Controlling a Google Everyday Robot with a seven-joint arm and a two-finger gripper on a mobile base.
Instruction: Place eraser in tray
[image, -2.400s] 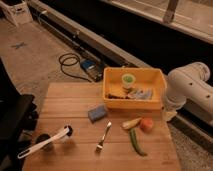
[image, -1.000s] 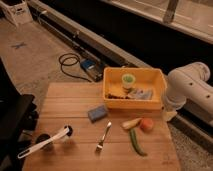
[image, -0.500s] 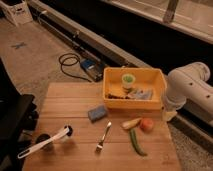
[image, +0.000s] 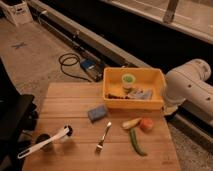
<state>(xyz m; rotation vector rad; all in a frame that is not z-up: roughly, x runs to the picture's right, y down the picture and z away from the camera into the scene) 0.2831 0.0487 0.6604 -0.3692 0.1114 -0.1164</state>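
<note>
- Brush (image: 42, 142) lies near the table's (image: 65, 102) front left corner.
- Your eraser (image: 97, 113) sits mid-table, just off the tray's (image: 131, 103) front left corner and outside it.
- Fork (image: 103, 137) lies near the front edge.
- Tray sits at the back edge with a green cup (image: 128, 80) inside.
- White arm (image: 190, 87) is past the right edge. The gripper can't be made out, so you can't tell how open it is or whether it holds anything.
</note>
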